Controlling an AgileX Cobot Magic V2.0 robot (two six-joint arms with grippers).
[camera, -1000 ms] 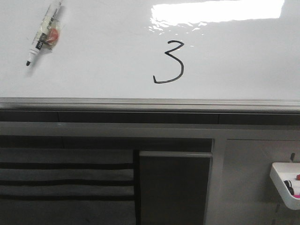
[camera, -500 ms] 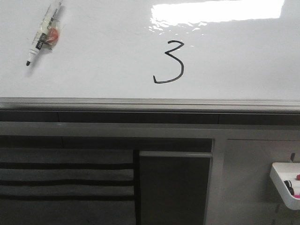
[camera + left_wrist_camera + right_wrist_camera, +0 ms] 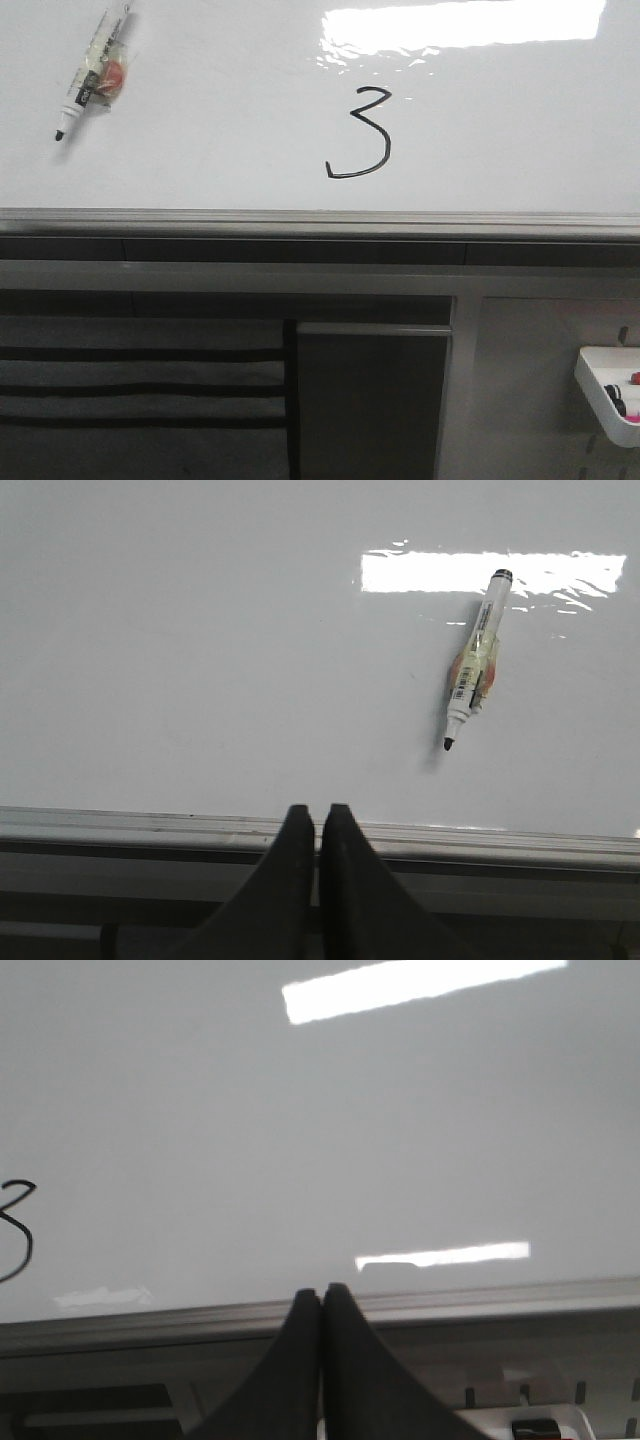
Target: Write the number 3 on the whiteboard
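A black hand-drawn number 3 point(image 3: 362, 133) stands on the glossy whiteboard point(image 3: 220, 130), right of its middle, above the grey edge rail. Part of the 3 also shows in the right wrist view point(image 3: 15, 1230). An uncapped black marker point(image 3: 92, 70) lies loose on the board at the far left, tip toward the rail; it also shows in the left wrist view point(image 3: 475, 660). My left gripper point(image 3: 318, 810) is shut and empty, over the rail and apart from the marker. My right gripper point(image 3: 322, 1289) is shut and empty, over the rail right of the 3. Neither gripper shows in the front view.
The whiteboard's grey edge rail point(image 3: 320, 222) runs across the front view. Below it are dark cabinet panels point(image 3: 370, 400). A small white tray point(image 3: 612, 392) with small items hangs at the lower right. A bright light patch point(image 3: 460, 25) reflects on the board's top.
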